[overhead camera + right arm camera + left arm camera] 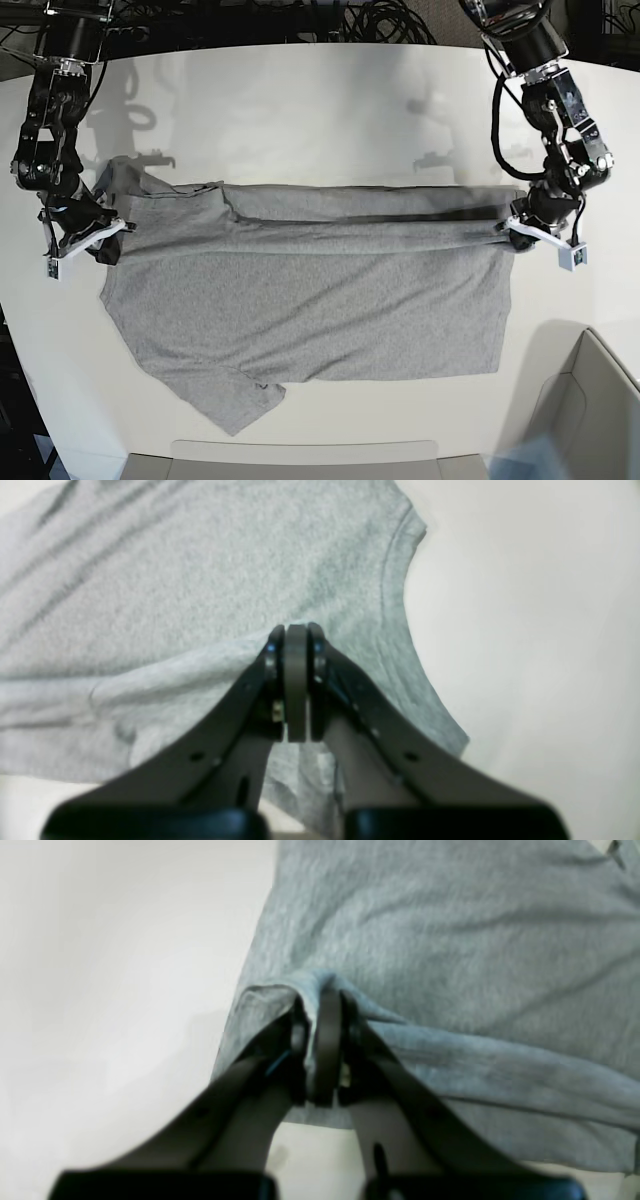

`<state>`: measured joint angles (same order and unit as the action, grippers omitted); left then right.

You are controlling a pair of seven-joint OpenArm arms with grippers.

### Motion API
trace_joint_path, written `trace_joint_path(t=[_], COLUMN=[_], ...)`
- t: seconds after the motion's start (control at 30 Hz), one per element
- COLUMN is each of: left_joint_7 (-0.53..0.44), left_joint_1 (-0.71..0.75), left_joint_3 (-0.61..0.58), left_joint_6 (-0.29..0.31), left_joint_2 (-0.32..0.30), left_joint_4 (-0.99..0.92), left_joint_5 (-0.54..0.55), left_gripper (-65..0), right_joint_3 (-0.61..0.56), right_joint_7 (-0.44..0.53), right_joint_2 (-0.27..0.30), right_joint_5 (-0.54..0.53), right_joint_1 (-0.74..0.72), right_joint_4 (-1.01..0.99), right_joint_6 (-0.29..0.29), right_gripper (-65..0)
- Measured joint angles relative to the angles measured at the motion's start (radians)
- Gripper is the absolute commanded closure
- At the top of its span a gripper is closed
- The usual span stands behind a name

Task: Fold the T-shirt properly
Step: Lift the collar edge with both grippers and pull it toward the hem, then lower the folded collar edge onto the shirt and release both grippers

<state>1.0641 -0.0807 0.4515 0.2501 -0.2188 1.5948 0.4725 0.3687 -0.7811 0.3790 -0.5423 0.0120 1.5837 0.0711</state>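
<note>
With the T-shirt (300, 290) spread across the tabletop (300, 110), the left gripper (322, 1040) and right gripper (296, 680) each pinch its far folded edge, jaws pressed together on cloth, and should travel level together, keeping that edge taut.

White table (330, 100) (grey T-shirt (320, 310) spread flat)

White bench (330, 110) — surface smooth, faint shadows along its far half. Black cables (370, 20) bundled beyond the far edge. Pale grey bin (590, 400) at the near corner (only part of its wall and rim in frame). A second pale rim (300, 458) — along the near edge.
</note>
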Motion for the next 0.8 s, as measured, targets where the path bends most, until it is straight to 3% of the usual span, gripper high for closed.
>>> trace_joint_path(t=[0.07, 0.2, 0.8], left_joint_7=[0.004, 0.004, -0.077], left_joint_1=[-0.013, -0.063, -0.193], left_joint_3=[0.0, -0.001, -0.064], left_joint_6=[0.0, -0.003, 0.0], left_joint_2=[-0.004, -0.011, -0.027], left_joint_4=[-0.022, -0.128, -0.311], left_joint_5=[-0.001, -0.008, -0.001], left_gripper=[0.0, 0.0, 0.0], right_joint_3=[-0.034, -0.111, -0.119], right_joint_7=[0.028, 0.146, 0.162], right_joint_2=[-0.003, -0.008, -0.005], right_joint_5=[0.074, 0.104, 0.123], right_joint_1=[-0.02, -0.031, -0.193], right_joint_4=[-0.025, -0.087, -0.261], right_joint_6=[-0.004, 0.007, 0.003], right_gripper=[0.0, 0.0, 0.0])
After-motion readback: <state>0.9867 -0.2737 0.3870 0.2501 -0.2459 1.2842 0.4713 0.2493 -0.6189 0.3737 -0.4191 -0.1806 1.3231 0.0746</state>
